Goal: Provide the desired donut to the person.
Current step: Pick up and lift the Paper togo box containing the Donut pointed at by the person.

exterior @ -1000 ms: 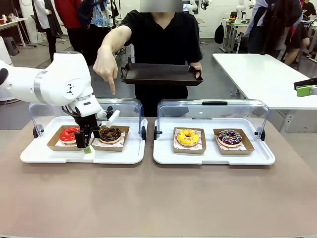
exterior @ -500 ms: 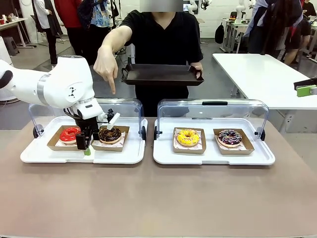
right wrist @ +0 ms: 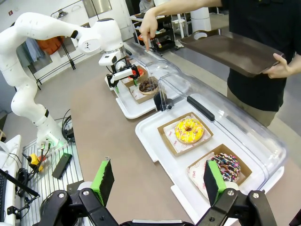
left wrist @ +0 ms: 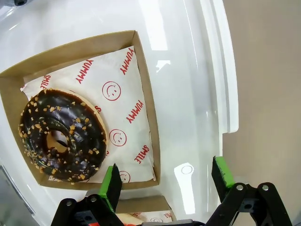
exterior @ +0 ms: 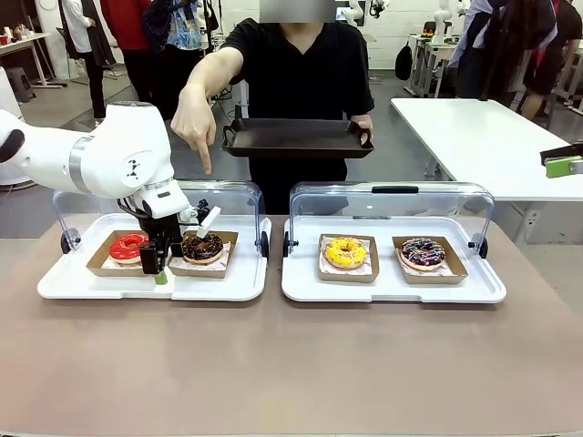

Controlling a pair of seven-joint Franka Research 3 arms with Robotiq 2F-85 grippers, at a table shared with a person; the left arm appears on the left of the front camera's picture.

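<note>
The person (exterior: 296, 68) across the table points one finger (exterior: 207, 167) down over the left white tray (exterior: 91, 287) and holds a black serving tray (exterior: 296, 137) in the other hand. In that left tray a red donut (exterior: 127, 246) and a nut-topped chocolate donut (exterior: 202, 246) (left wrist: 61, 136) each sit in a brown box. My left gripper (exterior: 164, 264) (left wrist: 167, 183) hangs open between the two boxes, low over the white tray, holding nothing. My right gripper (right wrist: 157, 181) is open high above the table, nothing in it.
The right white tray (exterior: 392, 291) holds a yellow donut (exterior: 346, 252) (right wrist: 189, 130) and a sprinkled chocolate donut (exterior: 423, 252) (right wrist: 225, 167). Clear lids (exterior: 392, 205) stand raised behind both trays. The brown tabletop (exterior: 291, 364) stretches in front. Bystanders stand far behind.
My left arm shifted slightly down over the left tray, then held still. The person's pointing hand and serving tray have not moved.
</note>
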